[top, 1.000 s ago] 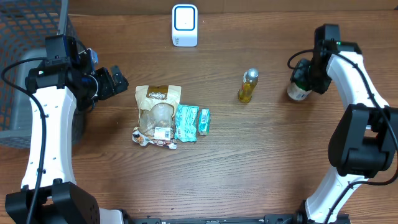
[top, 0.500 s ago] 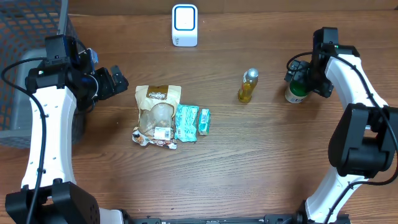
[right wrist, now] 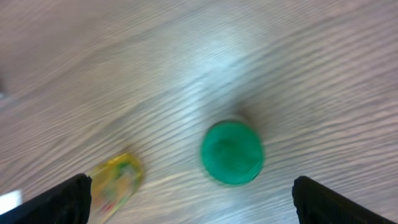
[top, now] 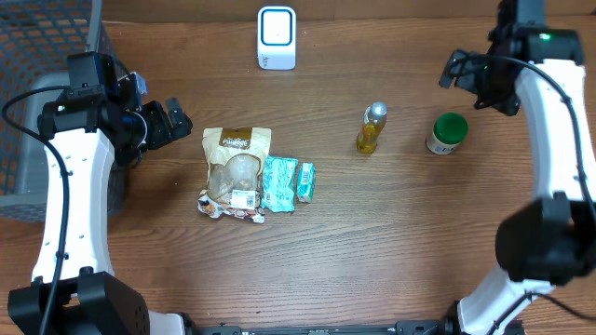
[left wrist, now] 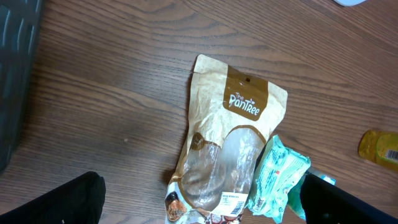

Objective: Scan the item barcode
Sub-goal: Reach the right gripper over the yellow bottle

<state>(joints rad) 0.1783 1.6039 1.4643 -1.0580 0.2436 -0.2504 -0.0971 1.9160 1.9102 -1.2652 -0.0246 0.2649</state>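
Observation:
A jar with a green lid (top: 449, 132) stands upright on the table at the right, free of any grip; in the blurred right wrist view the green lid (right wrist: 231, 152) lies below and between the fingers. My right gripper (top: 463, 74) hangs open above and behind it, holding nothing (right wrist: 196, 205). The white scanner (top: 277, 37) stands at the back centre. A yellow bottle (top: 372, 127) stands left of the jar. My left gripper (top: 172, 121) is open and empty at the left, above a brown pouch (left wrist: 230, 137) with a barcode label.
A teal packet (top: 279, 182) and a small teal box (top: 305, 181) lie against the pouch's right side. A dark mesh basket (top: 37, 56) fills the far left corner. The yellow bottle (right wrist: 115, 180) shows blurred at the right wrist view's lower left.
My right gripper opened off the green-lidded jar and pulled up and back toward the far edge, leaving the jar standing. The left arm has not moved.

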